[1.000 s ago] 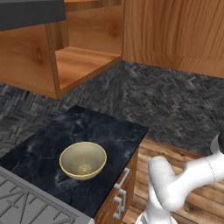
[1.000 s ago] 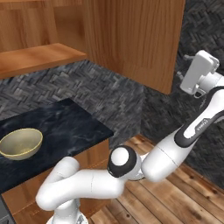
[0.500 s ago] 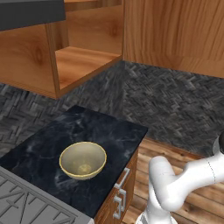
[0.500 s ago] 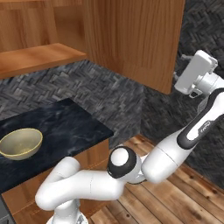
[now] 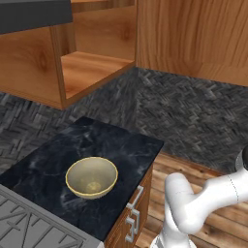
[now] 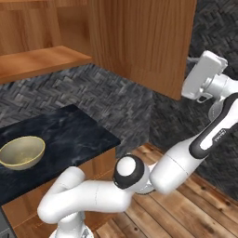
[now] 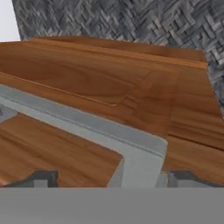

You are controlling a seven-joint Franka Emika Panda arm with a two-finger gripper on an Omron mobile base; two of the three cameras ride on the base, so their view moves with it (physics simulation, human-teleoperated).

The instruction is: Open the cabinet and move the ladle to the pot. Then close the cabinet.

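The gripper (image 7: pixel 109 179) has its jaws wide with nothing held, up close to the silver bar handle (image 7: pixel 87 124) on the cabinet (image 6: pixel 139 42) door, and the handle runs across between the two dark finger tips (image 7: pixel 41 178) in the hand view. In the right base view the hand sits high at the right, just beside the door's far edge (the door stands swung out from the wall). The cabinet's bare wooden shelf (image 5: pixel 92 68) is at upper left, above the dark counter (image 5: pixel 121 145) where a beige bowl (image 5: pixel 91 177) rests.

Open gripper (image 7: pixel 109 179) faces the cabinet (image 7: pixel 131 87) handle (image 7: pixel 87 124), seemingly unobstructed.
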